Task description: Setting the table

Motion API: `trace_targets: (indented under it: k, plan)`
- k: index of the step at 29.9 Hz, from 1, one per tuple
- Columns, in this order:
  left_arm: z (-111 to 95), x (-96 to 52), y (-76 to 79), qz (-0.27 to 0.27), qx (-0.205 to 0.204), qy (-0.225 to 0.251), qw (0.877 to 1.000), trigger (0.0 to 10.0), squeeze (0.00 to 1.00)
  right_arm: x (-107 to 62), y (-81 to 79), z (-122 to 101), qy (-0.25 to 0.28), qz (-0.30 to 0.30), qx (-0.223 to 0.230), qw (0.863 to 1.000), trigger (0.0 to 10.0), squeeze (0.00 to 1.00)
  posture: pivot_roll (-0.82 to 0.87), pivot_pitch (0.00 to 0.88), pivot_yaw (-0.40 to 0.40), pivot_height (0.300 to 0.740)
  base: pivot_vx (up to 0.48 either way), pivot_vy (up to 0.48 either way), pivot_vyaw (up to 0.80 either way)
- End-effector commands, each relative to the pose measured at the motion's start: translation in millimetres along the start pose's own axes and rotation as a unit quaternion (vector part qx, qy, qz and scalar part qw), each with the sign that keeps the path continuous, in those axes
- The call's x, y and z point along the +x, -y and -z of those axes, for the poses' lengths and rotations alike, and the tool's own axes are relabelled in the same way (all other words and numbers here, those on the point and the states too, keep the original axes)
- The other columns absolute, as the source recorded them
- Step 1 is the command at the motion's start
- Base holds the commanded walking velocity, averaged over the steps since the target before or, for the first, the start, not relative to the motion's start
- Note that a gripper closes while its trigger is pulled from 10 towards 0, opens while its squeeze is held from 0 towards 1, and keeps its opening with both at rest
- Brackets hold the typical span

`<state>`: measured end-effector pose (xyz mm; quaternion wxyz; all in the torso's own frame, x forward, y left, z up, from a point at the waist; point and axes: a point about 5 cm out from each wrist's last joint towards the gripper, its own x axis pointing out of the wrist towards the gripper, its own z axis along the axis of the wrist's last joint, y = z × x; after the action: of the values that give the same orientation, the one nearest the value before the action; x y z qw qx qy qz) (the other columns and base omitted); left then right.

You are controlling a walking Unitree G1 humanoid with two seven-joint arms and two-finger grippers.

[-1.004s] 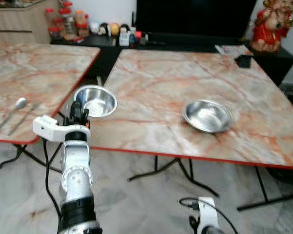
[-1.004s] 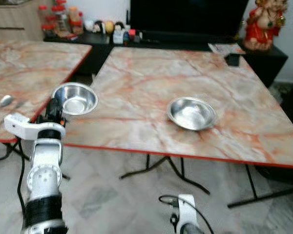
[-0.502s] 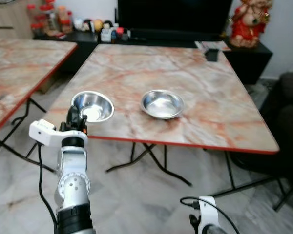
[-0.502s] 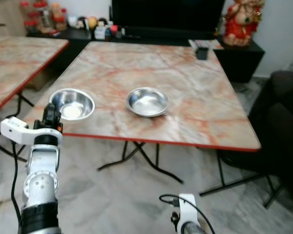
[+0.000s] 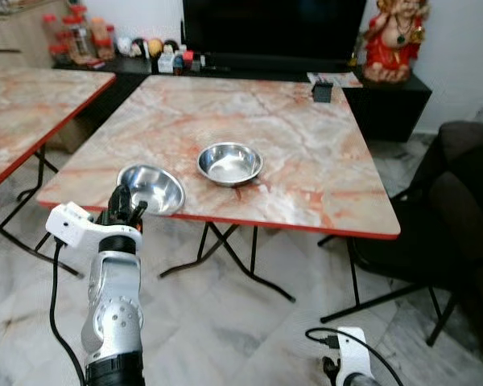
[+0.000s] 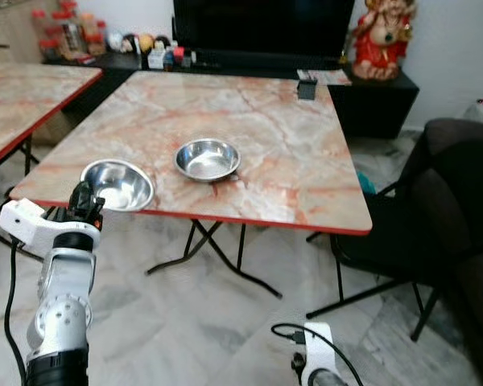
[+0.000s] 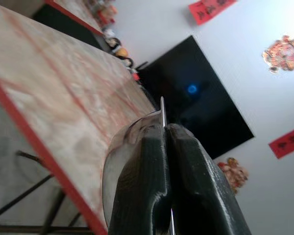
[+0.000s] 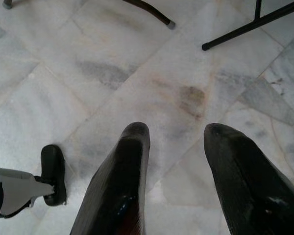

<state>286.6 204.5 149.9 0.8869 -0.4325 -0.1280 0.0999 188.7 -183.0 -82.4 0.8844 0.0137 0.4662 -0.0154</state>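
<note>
My left gripper (image 5: pixel 122 207) is shut on the near rim of a steel bowl (image 5: pixel 150 187). It holds the bowl at the front left corner of the marble table (image 5: pixel 306 161). In the left wrist view the two black fingers (image 7: pixel 152 196) pinch the thin rim of the bowl (image 7: pixel 132 134). The bowl is lifted clear of the table. A second steel bowl (image 5: pixel 229 162) sits on the table just beyond and to the right of the held one. My right gripper (image 8: pixel 174 142) hangs open over the marble floor.
A second marble table (image 5: pixel 32 104) stands to the left across a narrow gap. A dark chair (image 5: pixel 455 217) is at the table's right side. A small black object (image 5: pixel 322 91) lies at the table's far edge, before a TV cabinet with a red figurine (image 5: pixel 394 40).
The camera has swung right and drawn back, so the right table has shifted left in view. The held bowl has stayed in my left gripper and now appears close to the second bowl.
</note>
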Motion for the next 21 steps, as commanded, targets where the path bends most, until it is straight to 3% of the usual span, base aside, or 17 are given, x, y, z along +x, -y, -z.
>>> trace_targets:
  k: [1, 21]
  plan:
    - [-5, 1.3, 9.6, 0.021, -0.005, 0.014, 1.0, 10.0, 0.0, 0.5, 0.4, -6, 0.012, 0.0, 0.008, 1.0, 10.0, 0.0, 0.05, 0.0, -0.04, 0.732, 0.405, 0.0, 0.0]
    - [-18, 9.5, 8.3, 0.024, -0.005, 0.032, 0.999, 10.0, 0.0, 0.9, -2.1, -6, 0.011, -0.001, 0.012, 1.0, 10.0, 0.0, 0.05, 0.0, -0.037, 0.732, 0.391, 0.0, -0.07]
